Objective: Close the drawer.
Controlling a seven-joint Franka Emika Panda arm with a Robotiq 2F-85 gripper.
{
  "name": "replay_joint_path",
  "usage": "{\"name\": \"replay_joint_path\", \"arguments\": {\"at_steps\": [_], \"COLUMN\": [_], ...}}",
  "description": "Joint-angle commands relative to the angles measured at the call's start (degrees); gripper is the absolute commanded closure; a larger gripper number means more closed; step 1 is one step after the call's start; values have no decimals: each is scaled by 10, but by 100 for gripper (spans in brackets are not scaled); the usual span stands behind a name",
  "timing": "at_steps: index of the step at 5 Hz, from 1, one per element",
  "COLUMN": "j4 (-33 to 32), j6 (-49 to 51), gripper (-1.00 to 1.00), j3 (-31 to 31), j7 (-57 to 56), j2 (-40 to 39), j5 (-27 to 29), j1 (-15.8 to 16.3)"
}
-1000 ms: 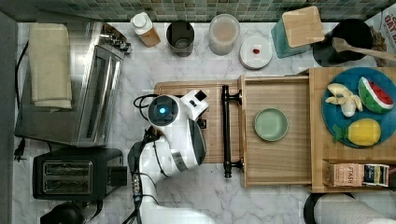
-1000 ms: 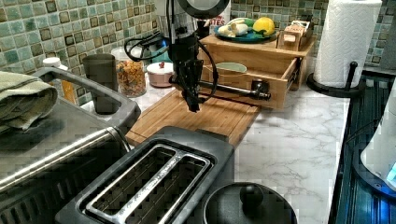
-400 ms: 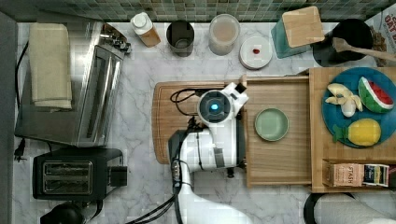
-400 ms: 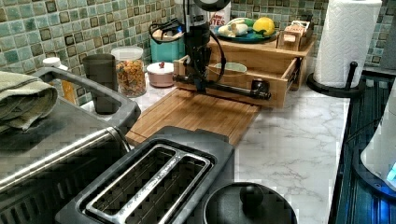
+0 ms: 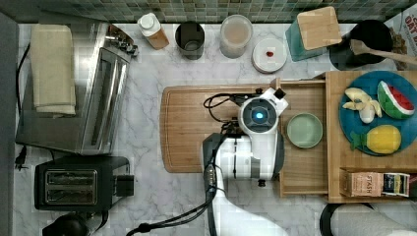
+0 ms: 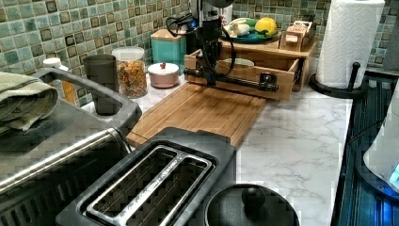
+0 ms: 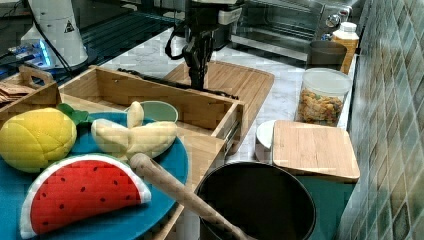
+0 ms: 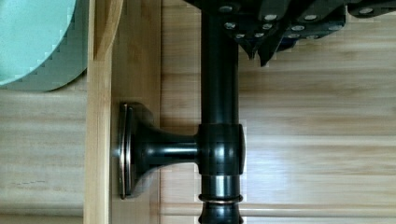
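- Standing pulled out under the blue plate's (image 5: 354, 123) wooden shelf, the drawer (image 5: 305, 164) is a shallow light-wood box holding a pale green bowl (image 5: 304, 130).
- Marble table (image 5: 147, 187), green tiled wall.
- Its black handle (image 6: 230, 80) runs twelve-to-six in the top view, front facing nine o'clock.
- Gripper (image 6: 210, 77) sits at the handle; I cannot tell how its fingers stand.

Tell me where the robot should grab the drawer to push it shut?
The long black bar handle across the front of the drawer is the best spot. It stands off the panel on short posts, so fingers coming straight down from above can fit around the bar. The gripper is already there, near the handle's end towards the left view's left.
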State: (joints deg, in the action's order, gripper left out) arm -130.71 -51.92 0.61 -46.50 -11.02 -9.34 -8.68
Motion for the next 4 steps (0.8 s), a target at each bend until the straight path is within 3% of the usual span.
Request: {"name": "replay_joint_path", "arguments": {"at_steps": [1, 2, 3, 4], "j4": [103, 168, 209, 198], "j6": [28, 43, 38, 30], "gripper": [100, 100, 100, 100], "j3": [76, 79, 91, 95], "j7": [-162, -246, -286, -270], "j2": [-43, -81, -102, -87], "j5": [25, 34, 39, 34], "j1": [-129, -165, -181, -182]}}
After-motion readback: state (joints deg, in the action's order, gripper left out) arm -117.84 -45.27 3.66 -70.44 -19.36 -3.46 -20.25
